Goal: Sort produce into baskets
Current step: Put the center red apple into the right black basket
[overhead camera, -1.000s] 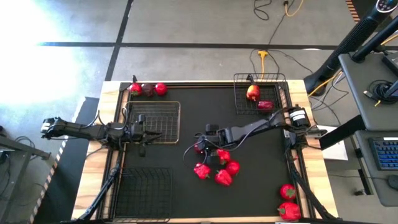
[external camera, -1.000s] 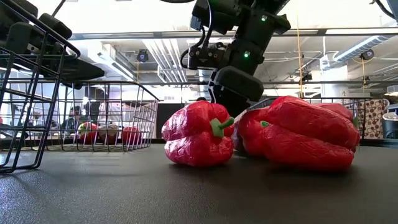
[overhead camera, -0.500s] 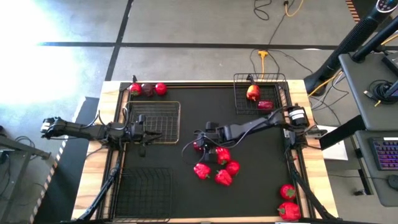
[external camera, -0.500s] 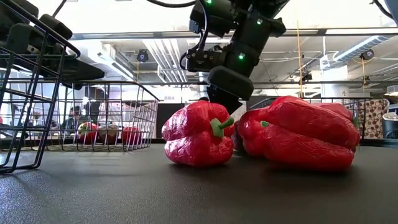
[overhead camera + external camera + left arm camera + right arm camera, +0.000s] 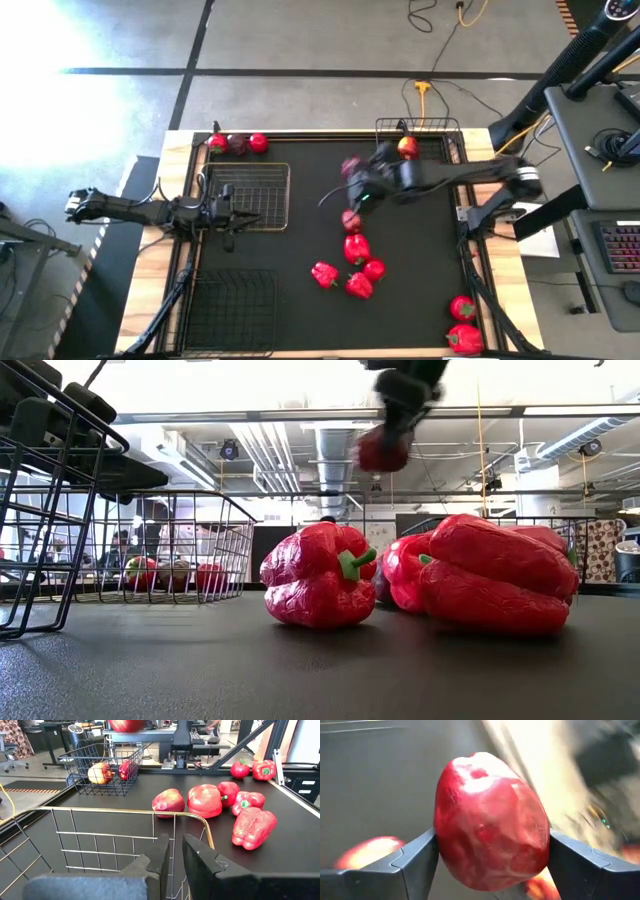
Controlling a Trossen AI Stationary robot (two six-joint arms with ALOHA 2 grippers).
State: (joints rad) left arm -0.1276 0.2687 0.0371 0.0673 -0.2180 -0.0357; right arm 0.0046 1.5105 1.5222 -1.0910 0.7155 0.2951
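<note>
From above, my right gripper holds a red apple high over the black table, near the basket. Down low, the apple hangs above the peppers. Close up, my fingers pinch the shiny, bumpy apple. My left gripper waits, fingers almost pressed together.

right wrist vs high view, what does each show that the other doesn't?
Only the right wrist view: the grip up close, the red apple pinched between two dark fingers, one on each side.

Only the high view: the layout. The right claw is lifted, between the left-side basket and the far-right basket, which holds fruit. A cluster of red peppers lies mid-table, an empty basket sits near left, and the left claw waits at the left-side basket.

Both: the right claw carrying the apple, blurred by motion.
</note>
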